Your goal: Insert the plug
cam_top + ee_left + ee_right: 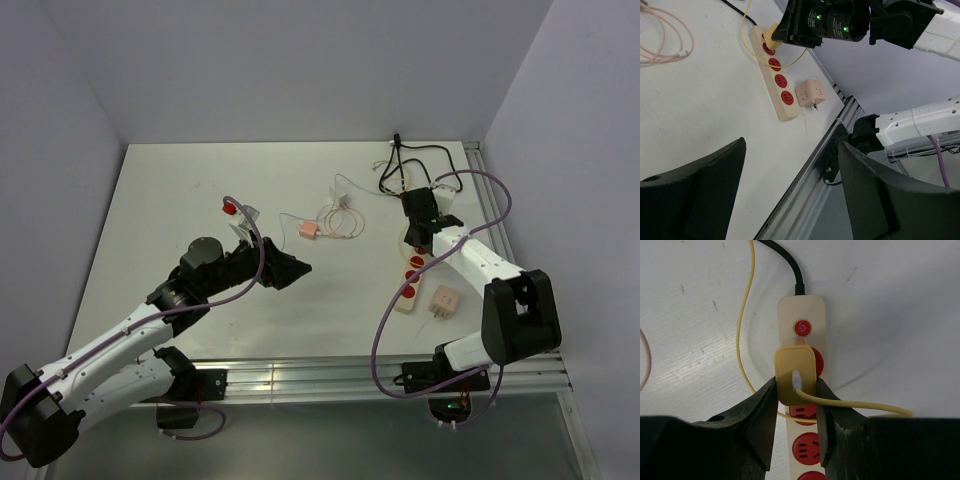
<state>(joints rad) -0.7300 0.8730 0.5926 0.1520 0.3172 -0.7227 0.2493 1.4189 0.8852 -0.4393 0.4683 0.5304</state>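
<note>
A cream power strip (801, 310) lies on a white table (700, 110), fed by a black cord (785, 260). Its socket nearest the red switch (802, 328) is covered by the yellow plug (795, 375); the red sockets below it are uncovered. The plug is a small rounded block with a thin yellow cable (742, 325) leaving its face. The right gripper (796, 390) is clamped tightly on the plug's two sides, directly above the strip. Whether the pins are fully home cannot be told. A pink cube adapter (810, 93) sits just beside the strip. The left gripper (792, 150) hangs well apart, jaws spread wide, holding nothing.
</note>
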